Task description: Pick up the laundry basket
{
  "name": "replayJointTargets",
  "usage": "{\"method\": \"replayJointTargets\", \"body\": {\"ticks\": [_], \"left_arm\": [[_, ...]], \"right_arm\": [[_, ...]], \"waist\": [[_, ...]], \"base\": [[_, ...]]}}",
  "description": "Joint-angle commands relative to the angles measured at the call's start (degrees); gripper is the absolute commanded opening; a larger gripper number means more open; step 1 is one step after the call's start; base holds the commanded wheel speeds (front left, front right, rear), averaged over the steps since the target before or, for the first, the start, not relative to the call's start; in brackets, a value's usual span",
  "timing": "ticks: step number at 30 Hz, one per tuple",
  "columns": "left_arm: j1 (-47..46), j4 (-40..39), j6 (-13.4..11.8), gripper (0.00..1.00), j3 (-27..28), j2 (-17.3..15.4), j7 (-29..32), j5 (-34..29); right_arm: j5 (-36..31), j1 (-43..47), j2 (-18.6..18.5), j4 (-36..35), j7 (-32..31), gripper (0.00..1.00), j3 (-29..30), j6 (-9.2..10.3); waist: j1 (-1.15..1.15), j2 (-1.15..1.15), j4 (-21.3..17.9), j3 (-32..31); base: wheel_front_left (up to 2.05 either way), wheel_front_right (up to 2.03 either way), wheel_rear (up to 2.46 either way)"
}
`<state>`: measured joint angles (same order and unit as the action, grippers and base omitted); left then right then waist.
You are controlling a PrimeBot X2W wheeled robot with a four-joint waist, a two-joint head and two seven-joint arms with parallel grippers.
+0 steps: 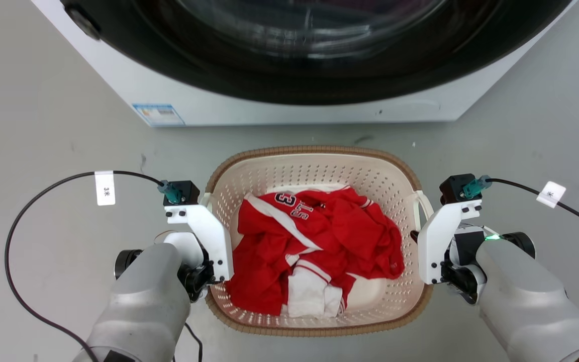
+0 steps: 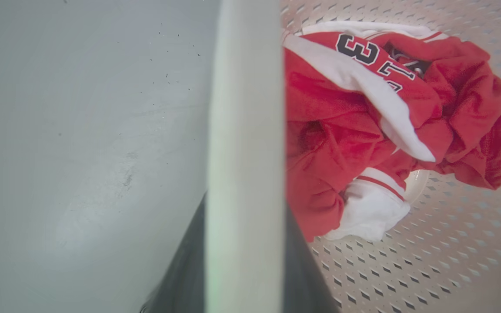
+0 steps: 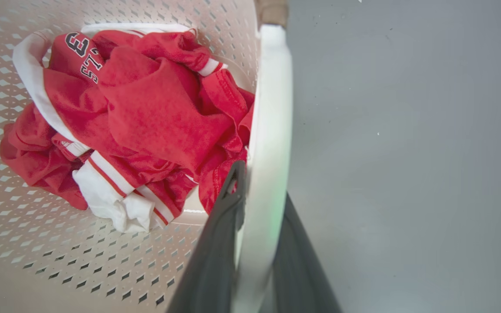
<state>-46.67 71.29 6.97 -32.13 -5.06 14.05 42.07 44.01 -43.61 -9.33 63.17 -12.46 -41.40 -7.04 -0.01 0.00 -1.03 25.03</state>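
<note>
A white washer (image 1: 279,108) spans the top of the head view, standing on grey floor (image 1: 43,125). Below it, at centre frame, sits the laundry basket (image 1: 314,173), mouth up and slightly longer left to right, holding a red jersey (image 1: 319,226). The left gripper (image 2: 245,204) clamps the left handle (image 2: 244,108). The right gripper (image 3: 261,184) clamps the right handle (image 3: 272,87).

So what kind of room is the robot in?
Probably a laundry room: a front-loading washer stands on the grey floor, and right before it sits the laundry basket holding a red and white jersey.
</note>
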Motion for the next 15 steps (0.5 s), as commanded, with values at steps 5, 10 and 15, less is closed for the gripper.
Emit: {"method": "replayJointTargets", "body": {"ticks": [5, 10, 15], "left_arm": [[0.72, -1.28, 0.88, 0.0, -1.52, 1.2, 2.15, 1.71], [1.58, -1.22, 0.88, 0.0, -2.44, 0.89, 4.1, 3.26], [3.19, -1.04, 0.88, 0.0, -3.44, 0.97, 7.07, 4.86]], "right_arm": [[2.85, -0.18, 1.38, -1.56, -3.88, 0.0, -2.28, -0.82], [5.24, -0.51, 1.63, -1.37, -7.39, 0.0, -3.55, -0.82], [7.36, 0.22, 2.11, -0.72, -10.74, 0.0, -4.61, -0.82]], "waist": [[0.01, 0.0, -0.52, -6.2], [0.01, 0.0, -0.78, -9.97], [0.01, 0.0, -0.69, -14.09]], "base": [[0.0, 0.0, 0.0], [0.0, 0.0, 0.0], [0.0, 0.0, 0.0]]}}
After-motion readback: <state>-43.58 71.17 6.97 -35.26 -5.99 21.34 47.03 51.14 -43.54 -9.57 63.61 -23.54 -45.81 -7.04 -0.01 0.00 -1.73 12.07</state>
